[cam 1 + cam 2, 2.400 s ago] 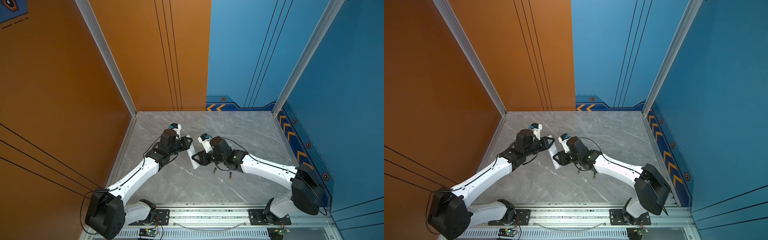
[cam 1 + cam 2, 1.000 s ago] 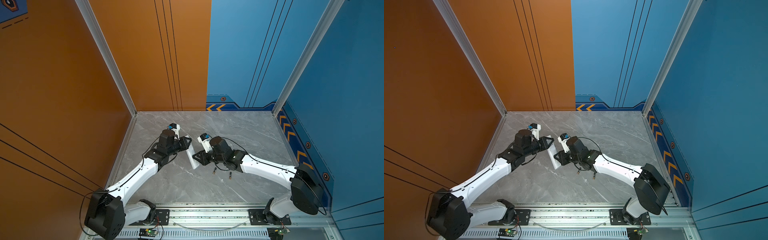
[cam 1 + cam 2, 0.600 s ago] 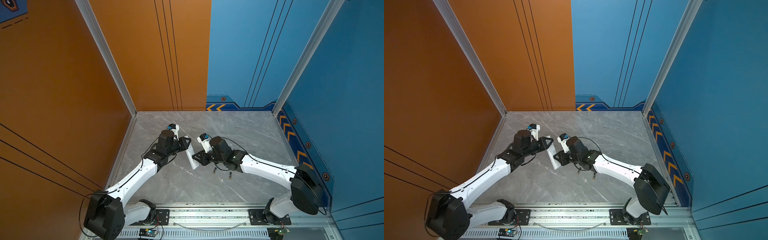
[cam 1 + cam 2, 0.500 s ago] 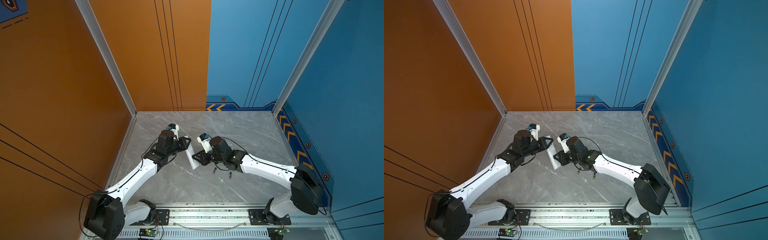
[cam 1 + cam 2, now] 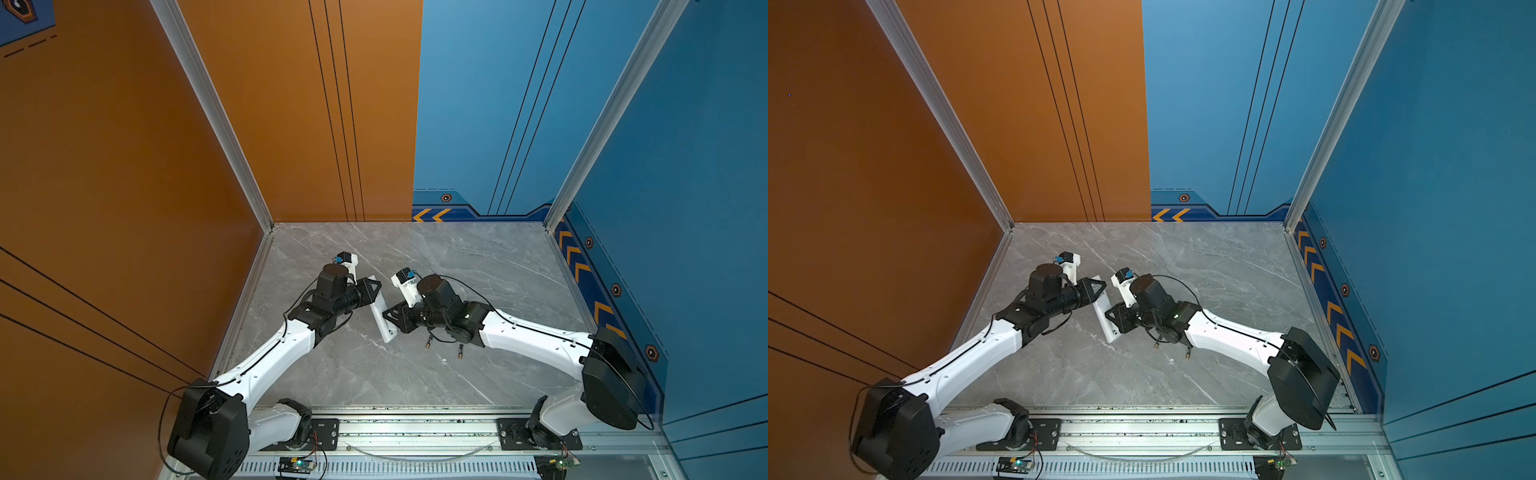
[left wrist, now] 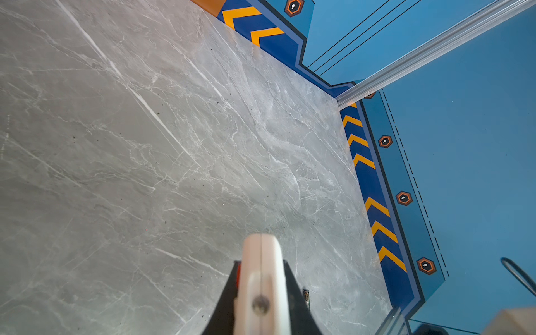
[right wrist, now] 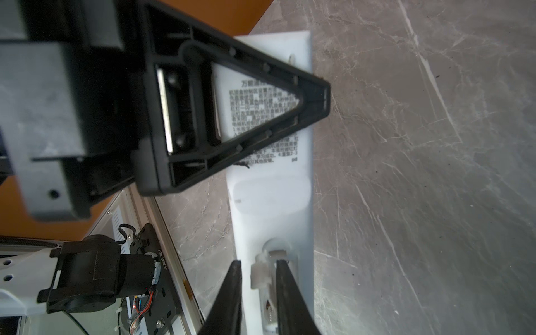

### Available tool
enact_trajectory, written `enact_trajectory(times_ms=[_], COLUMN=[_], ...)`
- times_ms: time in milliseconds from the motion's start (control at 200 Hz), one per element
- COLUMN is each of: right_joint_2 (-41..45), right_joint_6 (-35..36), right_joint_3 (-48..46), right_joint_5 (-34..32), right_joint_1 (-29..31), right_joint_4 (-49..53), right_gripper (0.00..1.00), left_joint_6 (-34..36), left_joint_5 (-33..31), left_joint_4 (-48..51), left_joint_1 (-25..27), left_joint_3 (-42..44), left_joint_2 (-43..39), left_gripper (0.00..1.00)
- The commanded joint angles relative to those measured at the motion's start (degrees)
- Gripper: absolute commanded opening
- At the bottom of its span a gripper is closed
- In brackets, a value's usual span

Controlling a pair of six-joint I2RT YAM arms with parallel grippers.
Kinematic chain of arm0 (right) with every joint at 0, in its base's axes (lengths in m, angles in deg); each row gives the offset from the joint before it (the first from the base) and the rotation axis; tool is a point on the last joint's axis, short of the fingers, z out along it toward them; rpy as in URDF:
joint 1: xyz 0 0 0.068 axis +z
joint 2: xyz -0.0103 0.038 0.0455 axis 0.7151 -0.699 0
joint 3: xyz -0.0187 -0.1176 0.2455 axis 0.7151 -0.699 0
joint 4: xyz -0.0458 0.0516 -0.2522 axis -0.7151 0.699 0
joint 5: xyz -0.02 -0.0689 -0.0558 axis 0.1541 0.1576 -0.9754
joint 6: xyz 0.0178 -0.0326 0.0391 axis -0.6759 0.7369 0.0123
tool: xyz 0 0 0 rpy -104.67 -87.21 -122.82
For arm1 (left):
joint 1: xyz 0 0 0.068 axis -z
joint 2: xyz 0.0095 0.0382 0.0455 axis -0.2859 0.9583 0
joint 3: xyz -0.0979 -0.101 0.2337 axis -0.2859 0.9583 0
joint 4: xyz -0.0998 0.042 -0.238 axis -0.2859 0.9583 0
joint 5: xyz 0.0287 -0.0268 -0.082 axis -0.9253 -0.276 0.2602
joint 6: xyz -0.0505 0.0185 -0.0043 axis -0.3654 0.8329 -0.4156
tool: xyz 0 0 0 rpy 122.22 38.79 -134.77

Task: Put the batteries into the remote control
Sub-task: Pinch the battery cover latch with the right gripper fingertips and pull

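Note:
The white remote control [image 5: 381,318] is lifted off the table and tilted, its plain back with printed text [image 7: 290,185] facing the right wrist camera. My left gripper [image 5: 376,286] is shut on its far end; in the left wrist view it shows end-on [image 6: 261,252] between the black fingers. My right gripper [image 7: 258,266] is at the near end, its jaws a narrow gap apart astride a small white tab [image 7: 258,272] at the open battery compartment, where a spring shows. Whether they pinch it does not show. Two batteries [image 5: 428,342] [image 5: 460,351] lie on the table under the right wrist.
The grey marble table [image 5: 478,270] is walled by an orange panel [image 5: 124,208] on the left and blue panels [image 5: 685,208] at the back and right. A metal rail [image 5: 415,428] with both arm bases runs along the front edge.
The left wrist has shifted slightly toward the front with the remote's far end. The right gripper stays at the near end, its jaws much narrower.

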Motion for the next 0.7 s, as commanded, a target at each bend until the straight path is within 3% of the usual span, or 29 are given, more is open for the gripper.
enact_trajectory(times_ms=[0,696], right_joint_2=[1.6,-1.6], right_joint_6=[0.8,2.2], right_joint_3=[1.0,1.1], right_joint_5=[-1.0,-2.5], right_joint_1=[0.2,0.8], right_joint_4=[-0.5,0.7], right_gripper=[0.20,0.19], left_joint_6=[0.6,0.2], left_joint_5=[0.1,1.2], left_joint_4=[-1.8,-2.4], left_joint_1=[-0.8,-1.9], left_joint_3=[1.0,1.1], left_joint_2=[-0.2,-0.6], left_gripper=[0.00,0.00])
